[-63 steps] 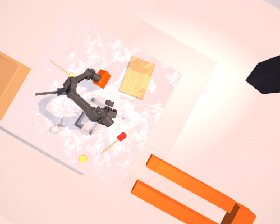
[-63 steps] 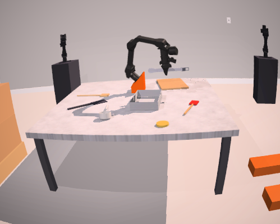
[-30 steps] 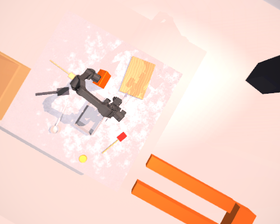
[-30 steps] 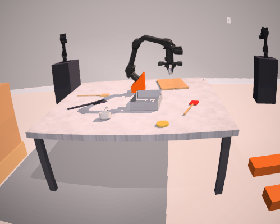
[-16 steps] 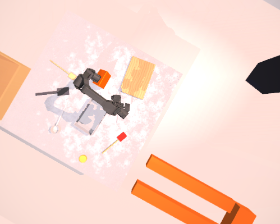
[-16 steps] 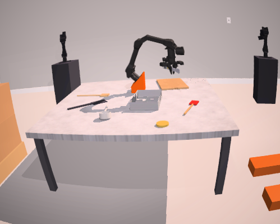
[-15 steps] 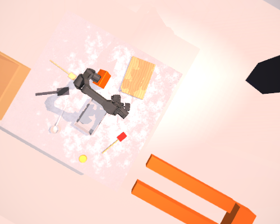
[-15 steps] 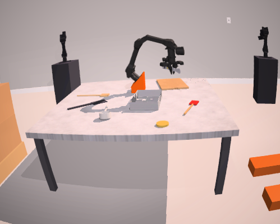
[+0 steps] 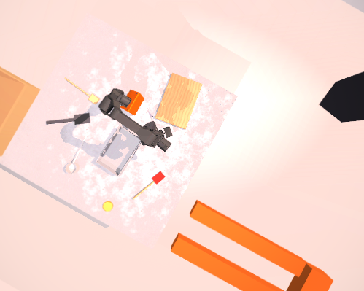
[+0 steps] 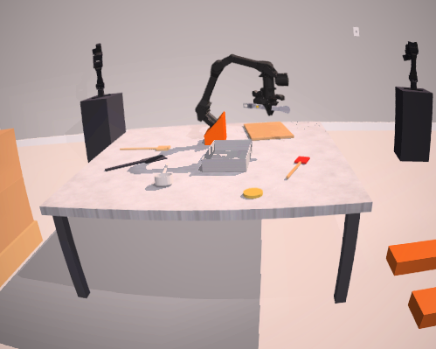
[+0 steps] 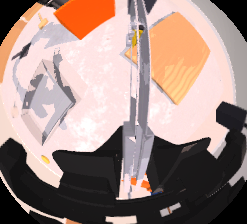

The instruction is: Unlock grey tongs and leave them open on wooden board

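My gripper [image 10: 267, 103] [image 11: 128, 128] is shut on the grey tongs [image 10: 283, 108] [image 11: 137, 66] and holds them high above the table. The tongs lie about level in the exterior view, and their two arms run close together. In the wrist view they stretch straight away from the fingers. The wooden board [image 9: 179, 101] [image 10: 268, 130] [image 11: 182, 60] lies flat on the table just beyond and below the gripper. The roasting tin [image 9: 117, 150] [image 10: 226, 157] [image 11: 46, 97] stands empty, nearer the table's middle. In the overhead view the arm [image 9: 133, 124] hides most of the tongs.
An orange block [image 9: 134, 101] [image 10: 217, 129] [image 11: 86, 12] stands by the arm's base. On the table [image 10: 204, 204] lie a wooden spatula [image 9: 79, 88], a black spatula [image 9: 68, 119], a white ladle [image 9: 71, 167] [image 10: 162, 178], a red spatula [image 9: 157, 177] [image 10: 301, 160] and a yellow disc [image 9: 107, 206] [image 10: 252, 192].
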Robot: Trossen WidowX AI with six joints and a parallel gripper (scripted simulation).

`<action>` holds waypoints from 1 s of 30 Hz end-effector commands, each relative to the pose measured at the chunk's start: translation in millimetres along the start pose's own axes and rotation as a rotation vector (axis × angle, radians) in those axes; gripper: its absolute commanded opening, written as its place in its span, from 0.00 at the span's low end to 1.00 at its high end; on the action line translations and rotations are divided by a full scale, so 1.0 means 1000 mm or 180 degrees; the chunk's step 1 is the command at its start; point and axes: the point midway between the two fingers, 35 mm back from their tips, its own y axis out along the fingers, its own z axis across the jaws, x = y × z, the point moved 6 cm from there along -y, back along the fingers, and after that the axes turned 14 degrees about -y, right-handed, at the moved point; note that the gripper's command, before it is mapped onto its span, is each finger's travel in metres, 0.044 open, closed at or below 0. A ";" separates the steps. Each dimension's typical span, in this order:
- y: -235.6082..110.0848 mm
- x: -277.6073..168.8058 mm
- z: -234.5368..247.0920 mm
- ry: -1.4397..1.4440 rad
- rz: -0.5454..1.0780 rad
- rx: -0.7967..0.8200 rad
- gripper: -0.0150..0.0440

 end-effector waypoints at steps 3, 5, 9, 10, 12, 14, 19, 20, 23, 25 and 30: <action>-0.005 0.004 -0.013 0.0064 0.0036 -0.0024 0.00; -0.008 0.009 -0.025 0.0158 0.0050 -0.0033 0.00; -0.013 0.021 -0.050 0.0365 0.0074 -0.0055 0.00; -0.014 0.024 -0.056 0.0417 0.0079 -0.0060 0.00; -0.016 0.031 -0.068 0.0520 0.0086 -0.0070 0.00; -0.018 0.038 -0.079 0.0619 0.0090 -0.0079 0.00; -0.021 0.057 -0.107 0.0867 0.0093 -0.0100 0.00; -0.021 0.061 -0.113 0.0916 0.0092 -0.0103 0.00; -0.022 0.073 -0.128 0.1065 0.0090 -0.0111 0.00; -0.021 0.082 -0.139 0.1162 0.0084 -0.0115 0.00; -0.020 0.105 -0.164 0.1403 0.0062 -0.0118 0.00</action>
